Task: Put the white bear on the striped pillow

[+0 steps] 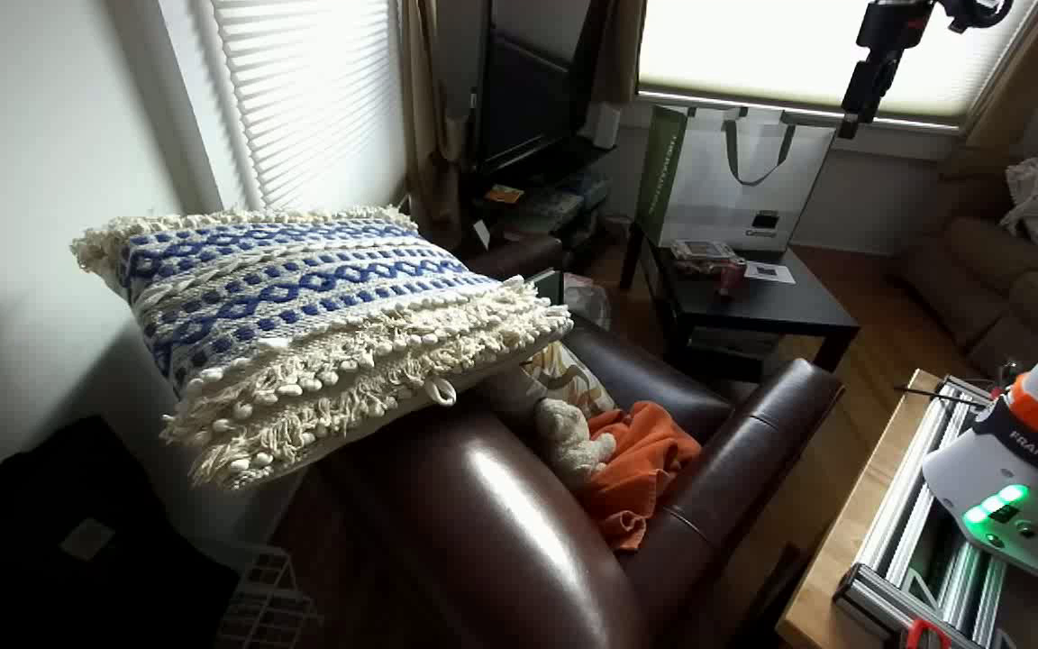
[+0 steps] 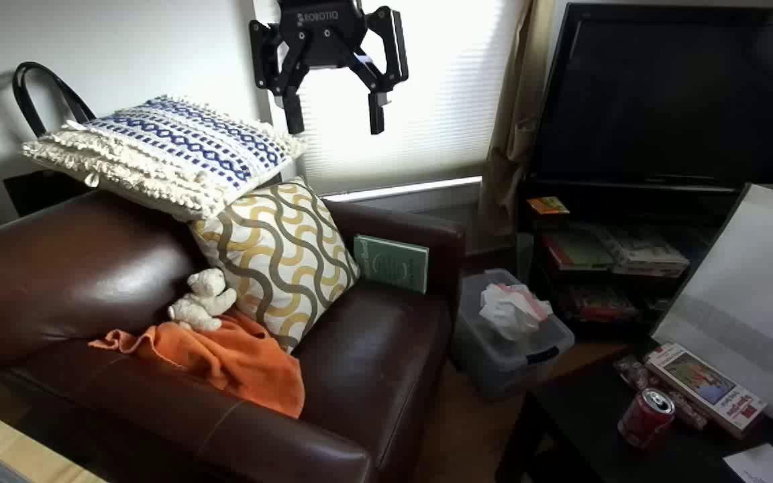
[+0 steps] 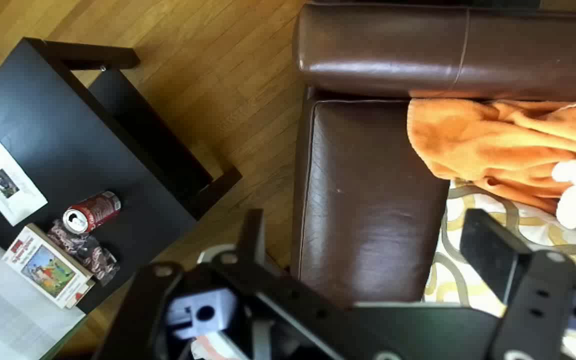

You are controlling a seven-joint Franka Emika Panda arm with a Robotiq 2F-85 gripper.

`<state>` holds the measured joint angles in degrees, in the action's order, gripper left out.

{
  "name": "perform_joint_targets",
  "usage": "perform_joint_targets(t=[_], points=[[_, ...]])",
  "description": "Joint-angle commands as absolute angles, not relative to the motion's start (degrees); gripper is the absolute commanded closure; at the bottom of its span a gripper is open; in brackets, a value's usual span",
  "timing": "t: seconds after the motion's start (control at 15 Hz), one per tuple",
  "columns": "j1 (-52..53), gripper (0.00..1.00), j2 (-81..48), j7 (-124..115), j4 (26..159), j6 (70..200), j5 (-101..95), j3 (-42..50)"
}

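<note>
The small white bear sits on the brown chair, leaning by its backrest beside an orange cloth, in both exterior views (image 1: pixel 569 446) (image 2: pixel 200 305). Part of it shows at the right edge of the wrist view (image 3: pixel 575 205). The striped pillow, blue and white with cream fringe, lies on top of the backrest in both exterior views (image 1: pixel 303 288) (image 2: pixel 178 144); it is out of the wrist view. My gripper is open and empty, high above the chair's far seat side, in both exterior views (image 1: pixel 848 131) (image 2: pixel 335 127) and the wrist view (image 3: pixel 365 222).
A wavy-patterned pillow (image 2: pixel 279 261) leans beside the bear. The orange cloth (image 2: pixel 239 362) lies over the seat. A green book (image 2: pixel 392 263) stands against the chair's far arm. A plastic bin (image 2: pixel 507 376), a black table (image 1: pixel 753 306) with a can (image 2: pixel 646 419), and a large bag (image 1: pixel 744 189) stand beyond.
</note>
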<state>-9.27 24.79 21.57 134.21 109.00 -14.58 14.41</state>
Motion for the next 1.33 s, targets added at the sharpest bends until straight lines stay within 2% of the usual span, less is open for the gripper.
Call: perform_joint_targets(t=[0.0, 0.33, 0.8, 1.0, 1.07, 1.27], points=[[-9.3, 0.0, 24.8, 21.6, 134.1, 108.9, -14.5, 14.3], [-7.0, 0.0, 22.2, 23.0, 134.0, 110.6, -12.3, 13.7], [3.3, 0.0, 7.1, 31.7, 132.4, 114.5, 1.7, 7.4], [4.2, 0.0, -0.1, 36.3, 129.2, 111.4, 3.7, 4.1], [2.9, 0.0, 4.6, 32.3, 132.5, 113.8, 2.0, 3.6], [3.0, 0.0, -0.2, 34.0, 130.3, 113.6, 2.2, 2.2]])
